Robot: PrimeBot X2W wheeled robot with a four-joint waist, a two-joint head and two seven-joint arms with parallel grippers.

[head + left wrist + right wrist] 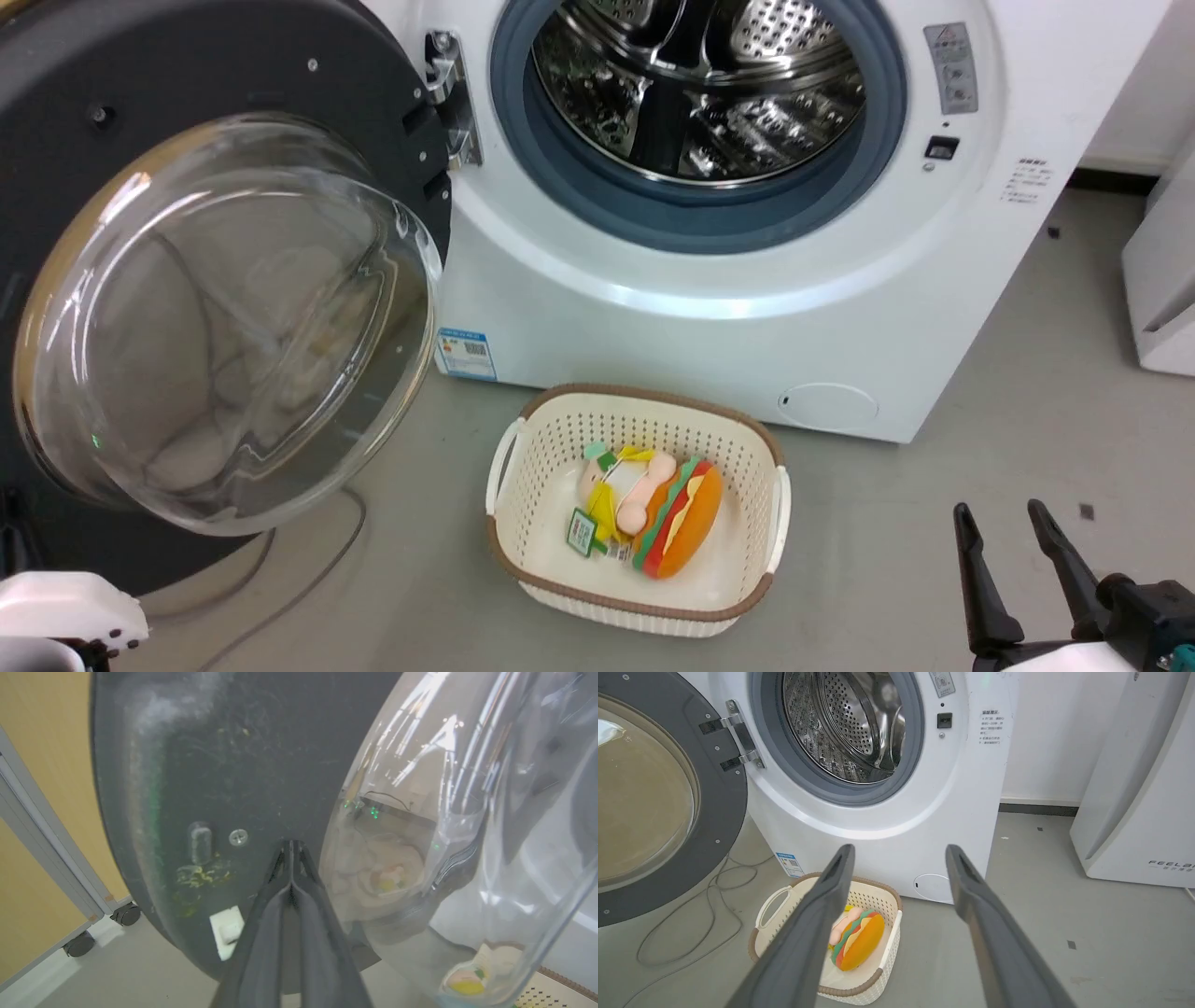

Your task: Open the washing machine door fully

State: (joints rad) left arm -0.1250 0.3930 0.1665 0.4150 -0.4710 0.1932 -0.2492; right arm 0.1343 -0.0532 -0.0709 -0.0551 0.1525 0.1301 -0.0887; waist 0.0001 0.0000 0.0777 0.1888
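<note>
the washing machine door (224, 317) stands swung wide at the left of the white machine (747, 308). from the left wrist we see the left gripper (290, 847), fingers clamped together on nothing, tips at the door's dark inner face beside the glass. our right gripper (1004, 518) sits low, fingers spread, right of the basket (523, 560).

The grey floor (934, 523) is smooth and marked with a few small dark specks (1086, 511). A white washing machine (709, 336) stands on it at the back, and a second white appliance (1162, 280) stands to its right, a strip of bare floor between them. Just in front of the machine sits a cream perforated basket (644, 434) with a brown rim. A thin grey cable (327, 569) curves across the floor left of the basket. In the left wrist view, two black casters (126, 913) under a tan partition (37, 728) rest on the floor
</note>
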